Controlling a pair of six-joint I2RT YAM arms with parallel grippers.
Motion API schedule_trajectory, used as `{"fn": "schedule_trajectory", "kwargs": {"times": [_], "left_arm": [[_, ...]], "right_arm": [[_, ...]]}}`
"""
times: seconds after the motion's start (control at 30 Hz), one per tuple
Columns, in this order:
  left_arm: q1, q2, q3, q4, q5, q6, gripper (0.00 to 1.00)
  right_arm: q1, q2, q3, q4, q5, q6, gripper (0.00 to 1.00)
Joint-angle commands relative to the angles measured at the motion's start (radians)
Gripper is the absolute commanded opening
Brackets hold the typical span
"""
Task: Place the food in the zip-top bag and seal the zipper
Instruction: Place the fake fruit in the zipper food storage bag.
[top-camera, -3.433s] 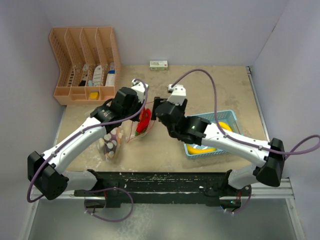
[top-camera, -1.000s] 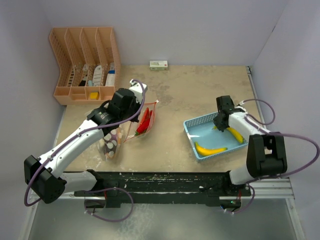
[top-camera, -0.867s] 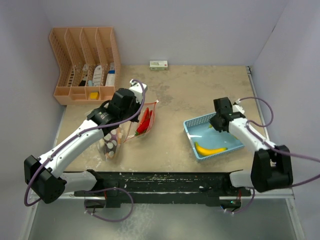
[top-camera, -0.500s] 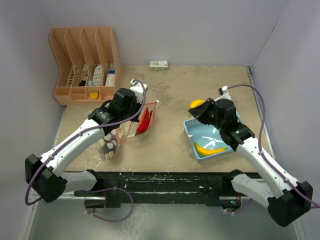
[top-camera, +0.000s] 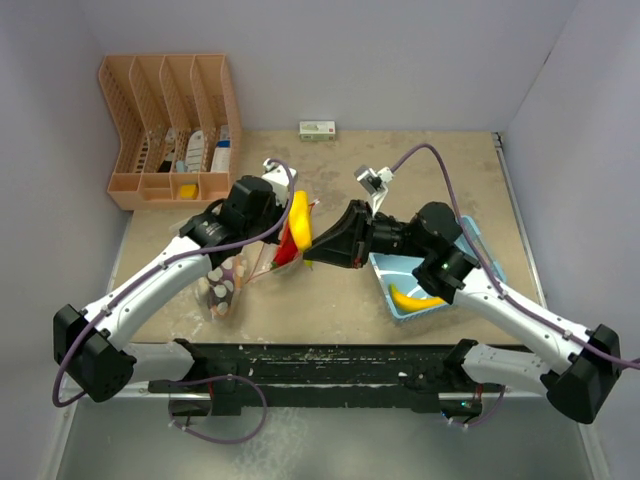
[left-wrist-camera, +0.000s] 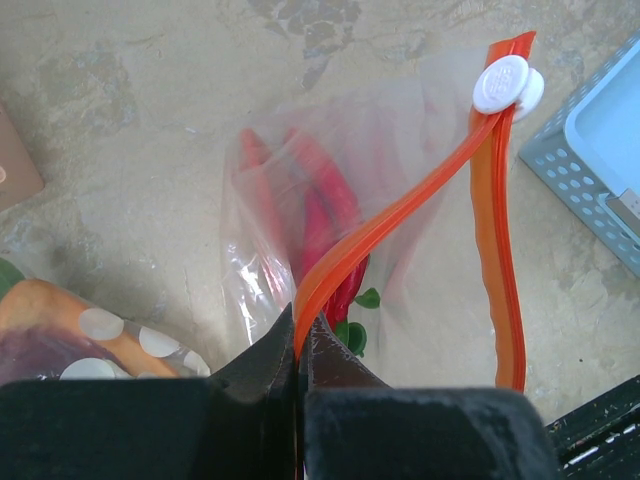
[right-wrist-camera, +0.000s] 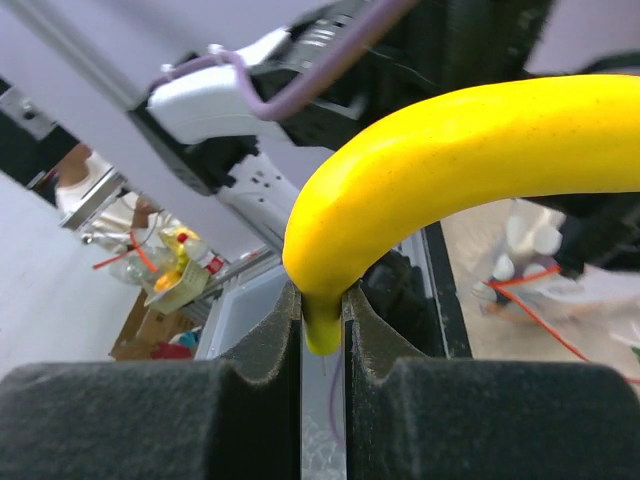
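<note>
The clear zip-top bag (top-camera: 262, 262) lies at centre left, and red chili peppers (top-camera: 288, 248) show inside it. My left gripper (top-camera: 272, 216) is shut on the red-orange zipper (left-wrist-camera: 400, 215) strip, holding one side of the mouth up. The zipper's white slider (left-wrist-camera: 507, 84) sits at the strip's far end. Through the plastic I see the peppers (left-wrist-camera: 320, 225) and green leafy bits (left-wrist-camera: 352, 335). My right gripper (top-camera: 308, 240) is shut on the end of a yellow banana (top-camera: 299, 217), held right at the bag's mouth. The banana (right-wrist-camera: 450, 165) curves up from the jaws. My left gripper (left-wrist-camera: 298, 335) pinches only the strip.
A light blue basket (top-camera: 472, 245) stands to the right with another yellow banana (top-camera: 416, 298) in it. A pink-orange file rack (top-camera: 170, 120) stands at the back left, and a small white box (top-camera: 317, 130) lies by the back wall.
My right gripper lifted a banana out of the blue basket and carried it left to the bag's mouth. The left gripper kept its hold on the zipper strip.
</note>
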Motion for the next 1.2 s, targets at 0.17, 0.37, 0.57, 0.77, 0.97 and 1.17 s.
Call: {"fn": "schedule_trajectory", "kwargs": {"times": [0.17,0.37,0.57,0.77,0.97,1.17], "left_arm": [[-0.001,-0.013,0.048,0.016,0.008,-0.011,0.0],[-0.001,-0.02,0.063,0.005,0.002,-0.01,0.0],[-0.001,-0.024,0.069,0.003,-0.003,-0.01,0.0],[-0.001,-0.025,0.067,-0.007,-0.007,-0.012,0.0],[-0.001,-0.038,0.067,-0.015,-0.012,-0.008,0.0],[0.0,-0.05,0.074,-0.028,-0.011,-0.008,0.0]], "right_arm": [[0.002,0.042,-0.107,0.441,-0.145,0.165,0.0],[0.002,0.073,-0.149,0.484,-0.134,0.194,0.0],[0.002,0.078,-0.173,0.419,-0.1,0.157,0.0],[0.002,0.168,-0.169,0.392,-0.07,0.151,0.0],[-0.005,0.23,-0.176,0.372,0.004,0.155,0.0],[-0.064,0.303,-0.036,0.164,0.133,0.107,0.0]]}}
